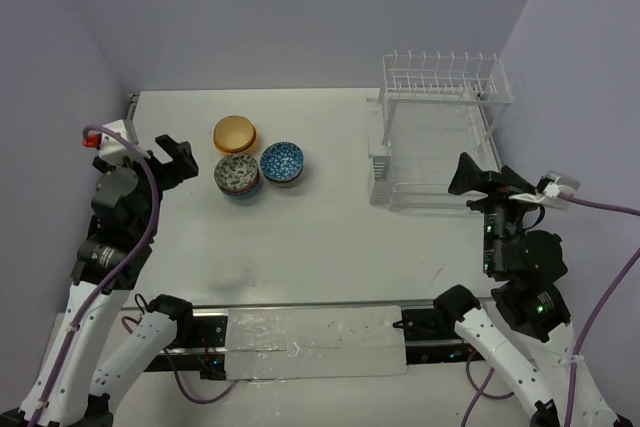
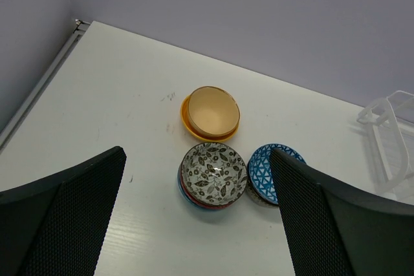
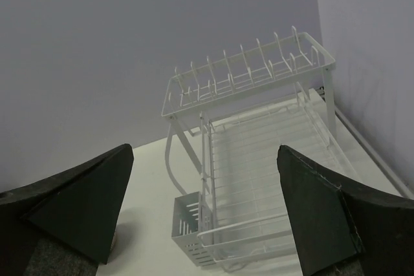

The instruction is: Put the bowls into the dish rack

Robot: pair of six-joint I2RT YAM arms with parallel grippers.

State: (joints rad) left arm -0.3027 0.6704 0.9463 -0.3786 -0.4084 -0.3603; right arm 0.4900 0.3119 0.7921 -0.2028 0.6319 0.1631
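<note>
Three groups of bowls sit left of centre on the table. An orange-yellow bowl [image 1: 235,133] [image 2: 210,112] is farthest. A stack topped by a black-and-white leaf bowl [image 1: 238,175] [image 2: 214,172] has red and blue rims beneath. A blue-white triangle bowl [image 1: 282,162] [image 2: 270,172] rests on a speckled one. The white dish rack [image 1: 435,137] [image 3: 259,179] stands at the right, empty. My left gripper [image 1: 172,162] [image 2: 197,224] is open, held above the table left of the bowls. My right gripper [image 1: 480,182] [image 3: 204,218] is open, near the rack's front.
The rack's small side basket [image 1: 378,175] [image 3: 189,223] hangs on its left side. Purple walls close in the table at the back and both sides. A metal rail with taped plastic [image 1: 310,337] runs along the near edge between the arm bases.
</note>
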